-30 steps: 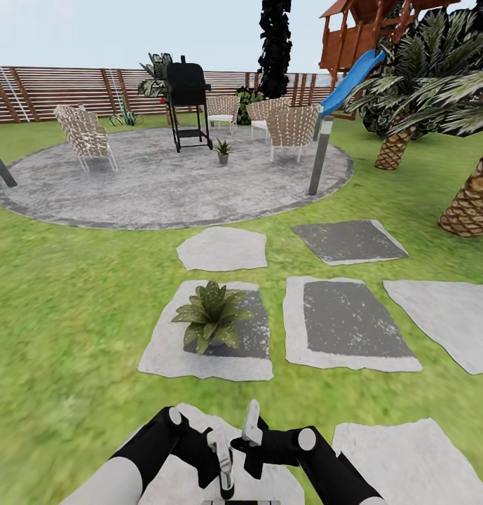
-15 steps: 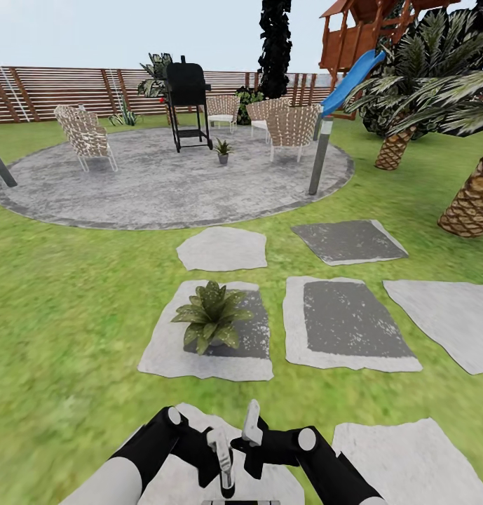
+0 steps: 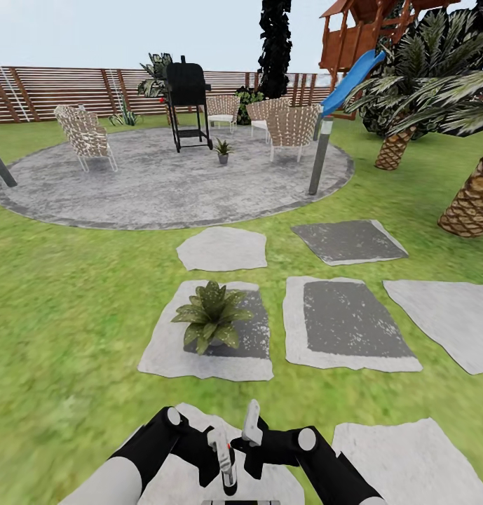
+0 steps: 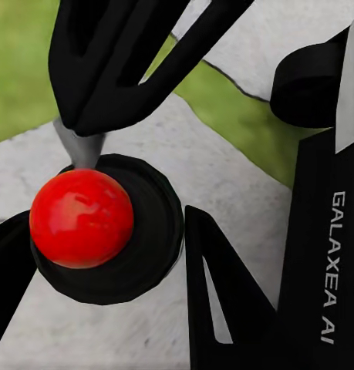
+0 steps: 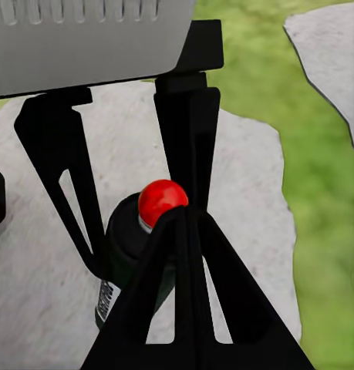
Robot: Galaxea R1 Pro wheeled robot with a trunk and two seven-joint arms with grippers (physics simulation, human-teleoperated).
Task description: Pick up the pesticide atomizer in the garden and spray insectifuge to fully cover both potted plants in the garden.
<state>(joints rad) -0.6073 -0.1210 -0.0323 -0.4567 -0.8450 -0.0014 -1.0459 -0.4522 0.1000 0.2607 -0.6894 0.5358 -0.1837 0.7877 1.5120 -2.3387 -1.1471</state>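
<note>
The pesticide atomizer point(image 5: 124, 254) is a dark bottle with a red spot on top point(image 4: 80, 218), and it stands upright between the fingers of my left gripper point(image 3: 224, 459), which is shut on it low in front of my trunk. My right gripper point(image 3: 251, 421) is shut, and its joined fingertips point(image 5: 184, 220) sit right against the red spot. One potted plant point(image 3: 212, 317) stands on a grey stepping slab point(image 3: 164, 351) just ahead. The other potted plant point(image 3: 223, 149) is far off on the round patio point(image 3: 150, 189), beside the grill.
A black grill point(image 3: 187, 98) and wicker chairs point(image 3: 85, 137) stand on the patio, with a grey pole point(image 3: 318, 158) at its right rim. Scaly palms point(image 3: 472, 203) rise at the right. More slabs point(image 3: 346, 322) lie in the lawn, and the slat fence runs behind.
A small red spot now shows beside my left gripper's fingers in the head view. Nothing else has visibly moved.
</note>
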